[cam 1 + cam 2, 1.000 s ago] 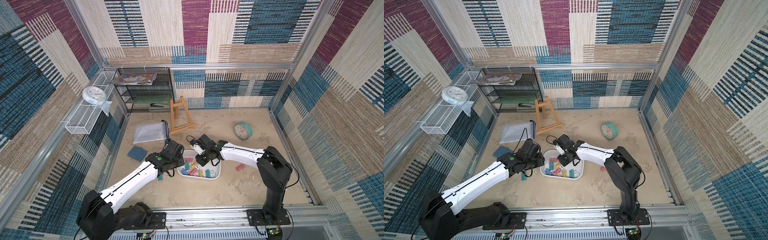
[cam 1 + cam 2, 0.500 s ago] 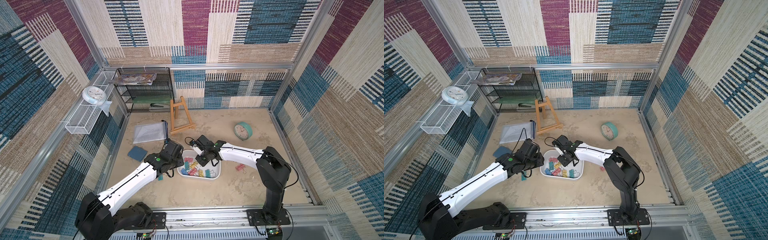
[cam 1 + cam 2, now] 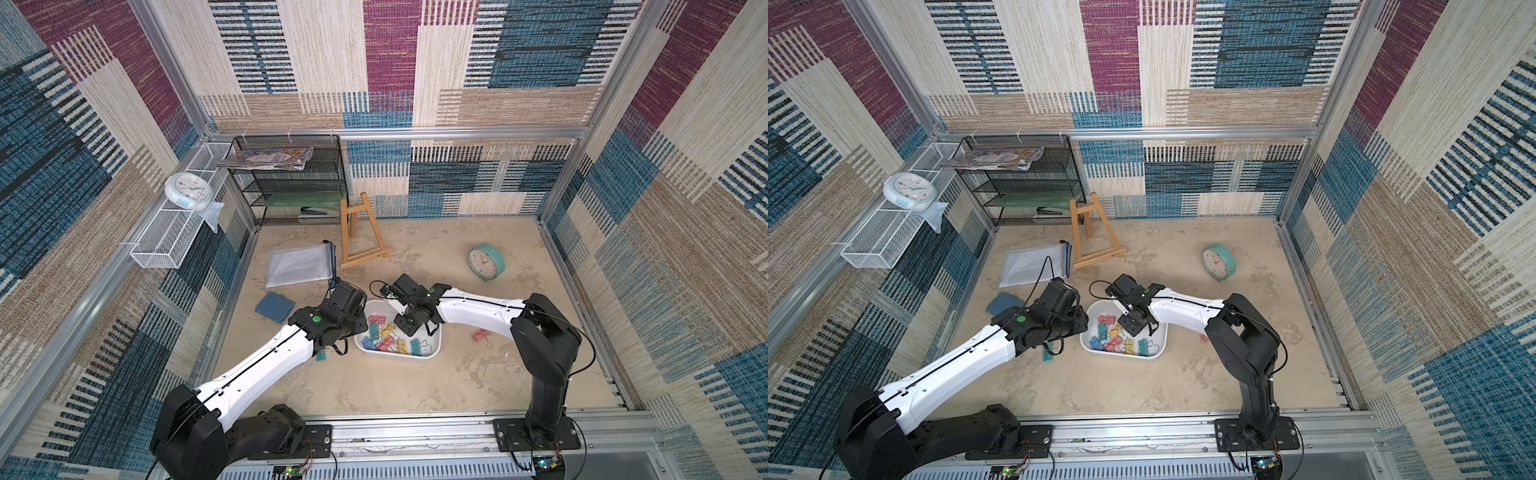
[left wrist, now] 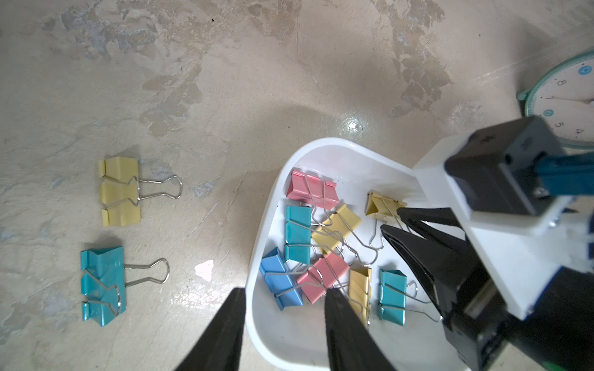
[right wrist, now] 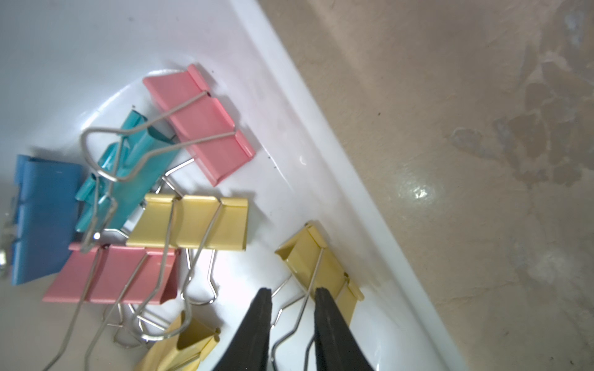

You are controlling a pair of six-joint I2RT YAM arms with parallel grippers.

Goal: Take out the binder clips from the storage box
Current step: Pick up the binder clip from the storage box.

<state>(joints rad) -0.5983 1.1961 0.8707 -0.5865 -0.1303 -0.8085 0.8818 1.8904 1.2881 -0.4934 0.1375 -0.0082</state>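
The storage box is a shallow white tub at the table's middle, shown in both top views, with its rim toward the front. Several pastel binder clips lie in it. My left gripper is open and hovers well above the box's left rim, with neither finger in the box. My right gripper reaches into the box with a narrow gap between its jaws. The wire handle of a yellow clip runs through that gap and is not clamped. A yellow clip and a teal clip lie outside on the table, and a pink clip lies to the box's right.
A dark-blue pad and a document pouch lie behind my left arm. A wooden easel and a teal clock stand farther back. A black mesh rack fills the back left corner, beside a white wire basket on the wall.
My right wrist has edged slightly to the left over the box. The left arm has hardly moved.
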